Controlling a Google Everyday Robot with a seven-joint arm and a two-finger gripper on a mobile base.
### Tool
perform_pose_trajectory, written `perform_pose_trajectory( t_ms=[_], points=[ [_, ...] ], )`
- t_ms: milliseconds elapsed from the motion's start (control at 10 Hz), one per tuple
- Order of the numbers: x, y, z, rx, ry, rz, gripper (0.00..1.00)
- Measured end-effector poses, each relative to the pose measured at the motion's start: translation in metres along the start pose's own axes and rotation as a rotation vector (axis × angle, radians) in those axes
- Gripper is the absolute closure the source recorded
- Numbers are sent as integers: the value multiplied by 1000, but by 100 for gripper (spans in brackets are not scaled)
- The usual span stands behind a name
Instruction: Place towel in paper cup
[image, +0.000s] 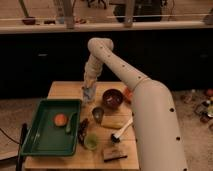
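At the left edge of the wooden counter (60, 90) sits a green tray (35, 142). It holds a round orange item (60, 119) and, just beside it, a slim green one (70, 123).

Right of the tray's far corner, the towel (89, 97) shows as a small, pale, bluish-white bunch, taller than it is wide. Its lower end is at or just above the counter surface. It sits directly under the claw (89, 90), which points down at a slant from the white arm (115, 65). The towel's top merges with the claw's tip, and it cannot be told whether the claw is clamped on the cloth or merely standing over it.

The paper cup (98, 115) stands upright nearer the camera and slightly to the right, close to the towel but apart from it, its dark mouth facing up. A small green cup (91, 142) sits nearer still.

Further right, a dark bowl (113, 98) rests beside the arm. In front of it lie a yellow block (116, 121), a white-handled brush (121, 131) and a dark brown slab (114, 153). The arm's thick lower section (155, 130) fills the right side.
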Motion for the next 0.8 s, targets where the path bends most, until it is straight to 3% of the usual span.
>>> perform_pose_trajectory(
  t_ms=[400, 600, 700, 800],
  points=[
    [12, -1, 1, 47, 27, 73, 96],
    [14, -4, 4, 57, 19, 88, 96],
    [14, -6, 5, 56, 11, 88, 94],
    [12, -9, 7, 53, -2, 84, 85]
  ],
)
